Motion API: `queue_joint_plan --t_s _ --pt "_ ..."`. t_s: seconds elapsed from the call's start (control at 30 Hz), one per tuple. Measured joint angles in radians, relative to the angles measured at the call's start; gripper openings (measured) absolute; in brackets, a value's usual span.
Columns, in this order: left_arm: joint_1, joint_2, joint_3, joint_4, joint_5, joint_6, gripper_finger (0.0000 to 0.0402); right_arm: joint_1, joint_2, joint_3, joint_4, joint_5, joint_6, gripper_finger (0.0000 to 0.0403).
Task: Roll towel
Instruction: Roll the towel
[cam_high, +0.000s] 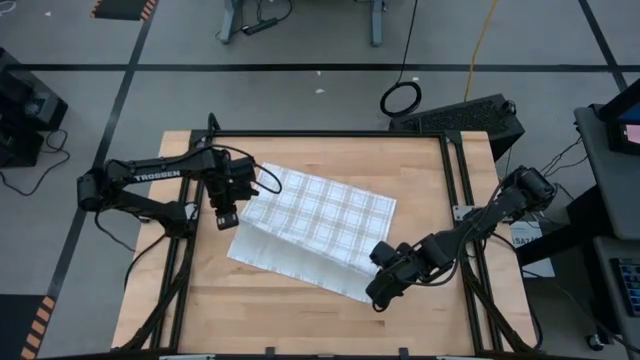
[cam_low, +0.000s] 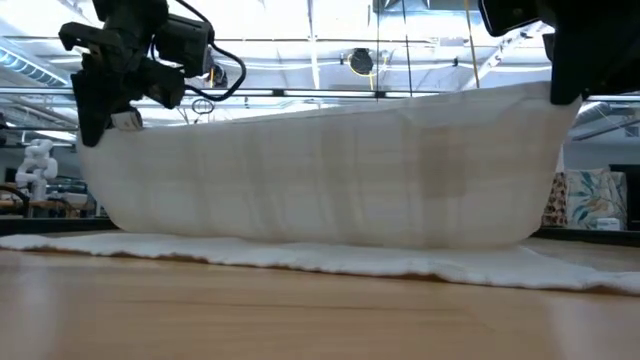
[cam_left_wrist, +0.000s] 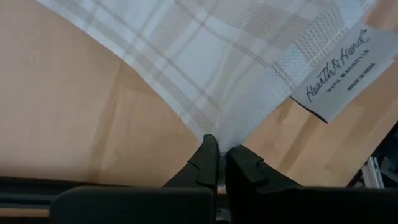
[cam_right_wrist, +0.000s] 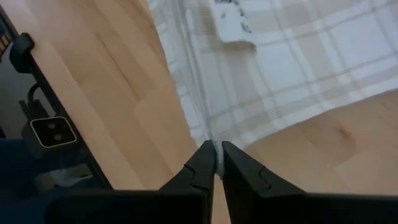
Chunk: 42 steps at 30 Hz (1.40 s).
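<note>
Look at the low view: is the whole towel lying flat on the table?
No, the towel hangs lifted between the left gripper and right gripper.

Grey floor (cam_high: 300, 90) with black tape lines; coiled black cable (cam_high: 401, 98); yellow cord (cam_high: 480, 40); ceiling strip lights (cam_low: 330, 45) bright

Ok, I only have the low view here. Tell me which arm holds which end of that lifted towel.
Observer: The left gripper pinches the corner near the table's left side; the right gripper pinches the corner toward the near right.
Operator: Confirm the grips are real.
Observer: In the left wrist view, the towel runs down between the shut fingers; the right wrist view shows the same.
Operator: Report anything near the left grip.
Observer: A sewn label hangs off the towel's edge beside that corner.
</note>
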Motion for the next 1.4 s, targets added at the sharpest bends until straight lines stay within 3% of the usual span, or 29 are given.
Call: queue_joint_plan --t_s 0.2,0.57,0.73,0.97,1.13,1.4 --pt "0.000 0.000 0.000 0.018 0.041 -0.016 0.0026 0.000 0.000 0.000 0.030 -0.023 -0.009 0.0024" --pt "-0.013 0.000 0.000 0.016 0.073 -0.026 0.0163 0.001 -0.005 0.000 0.071 -0.098 0.014 0.0091" --pt "-0.014 0.000 0.000 0.018 0.083 -0.059 0.0187 0.001 -0.005 0.000 0.072 -0.117 0.021 0.0115" --pt "-0.039 -0.006 0.000 0.068 0.068 -0.095 0.0175 0.001 -0.005 0.000 0.150 -0.071 0.003 0.0107" --pt "-0.058 -0.002 -0.025 0.158 -0.030 -0.092 0.0126 0.001 -0.005 0.000 0.145 0.004 -0.010 0.0076" --pt "-0.059 0.005 -0.162 0.284 -0.062 -0.154 0.0057 0.000 -0.005 0.000 0.143 0.065 -0.009 0.0033"
